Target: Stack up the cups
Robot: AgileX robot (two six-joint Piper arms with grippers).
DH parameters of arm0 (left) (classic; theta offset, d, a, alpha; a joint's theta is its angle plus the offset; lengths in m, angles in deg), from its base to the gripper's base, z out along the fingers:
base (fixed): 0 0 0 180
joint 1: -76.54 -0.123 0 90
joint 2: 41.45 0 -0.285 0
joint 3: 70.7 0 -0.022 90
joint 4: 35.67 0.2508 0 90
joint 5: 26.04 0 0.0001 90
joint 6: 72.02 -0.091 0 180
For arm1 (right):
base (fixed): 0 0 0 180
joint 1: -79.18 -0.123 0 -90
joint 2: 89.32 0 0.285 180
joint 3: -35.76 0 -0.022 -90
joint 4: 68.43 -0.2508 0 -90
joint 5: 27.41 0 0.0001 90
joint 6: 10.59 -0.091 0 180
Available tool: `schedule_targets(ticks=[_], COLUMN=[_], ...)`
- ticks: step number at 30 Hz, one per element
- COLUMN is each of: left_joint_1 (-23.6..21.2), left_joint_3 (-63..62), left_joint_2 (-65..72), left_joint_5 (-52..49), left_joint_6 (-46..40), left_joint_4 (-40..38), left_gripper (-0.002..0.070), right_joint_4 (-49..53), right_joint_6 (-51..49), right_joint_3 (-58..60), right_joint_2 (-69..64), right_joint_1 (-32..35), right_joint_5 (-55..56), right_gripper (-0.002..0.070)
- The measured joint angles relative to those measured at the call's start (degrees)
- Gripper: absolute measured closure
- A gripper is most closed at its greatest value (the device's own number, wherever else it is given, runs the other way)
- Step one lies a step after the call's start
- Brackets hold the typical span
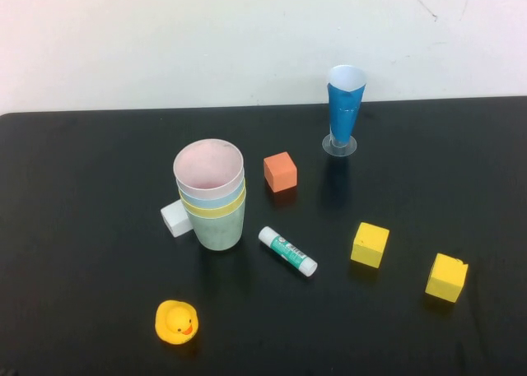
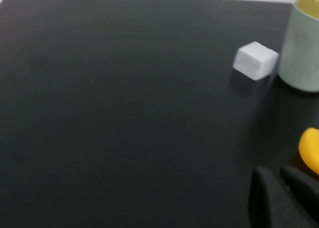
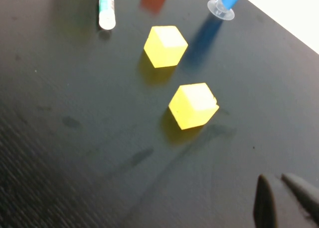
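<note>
The cups stand nested in one upright stack [image 1: 210, 195] left of the table's middle: pale green cup [image 1: 219, 230] at the bottom, then a yellow rim [image 1: 216, 211], a light blue rim [image 1: 212, 200] and the pink cup [image 1: 208, 166] on top. In the left wrist view the green cup [image 2: 301, 53] shows at the frame's edge. Neither arm appears in the high view. My left gripper [image 2: 274, 173] is shut and empty, high over bare table near the duck. Shut and empty too, my right gripper [image 3: 274, 177] hangs over bare table near the yellow cubes.
A white cube [image 1: 175, 219] touches the stack's left side. An orange cube [image 1: 280, 172], a glue stick [image 1: 287, 251], two yellow cubes [image 1: 370, 244] [image 1: 446, 277], a rubber duck [image 1: 176, 322] and a tall dark-blue cone glass [image 1: 344, 109] stand around on the black table [image 1: 82, 294].
</note>
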Motion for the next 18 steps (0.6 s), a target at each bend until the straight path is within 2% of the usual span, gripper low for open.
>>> schedule_targets(ticks=[7, 18], left_joint_1=[-0.9, -0.9], left_joint_3=[0.0, 0.0], left_joint_2=[0.0, 0.0], left_joint_5=[0.0, 0.0], left_joint_6=[-2.3, -0.1], left_joint_4=[0.2, 1.3], left_gripper=[0.0673, 0.0673], right_joint_4=[0.0, 0.0], right_joint_6=[0.0, 0.0], right_joint_3=[0.0, 0.0], right_joint_2=[0.0, 0.0], right_joint_1=[0.0, 0.0], right_joint_5=[0.0, 0.0], right_gripper=[0.0678, 0.0678])
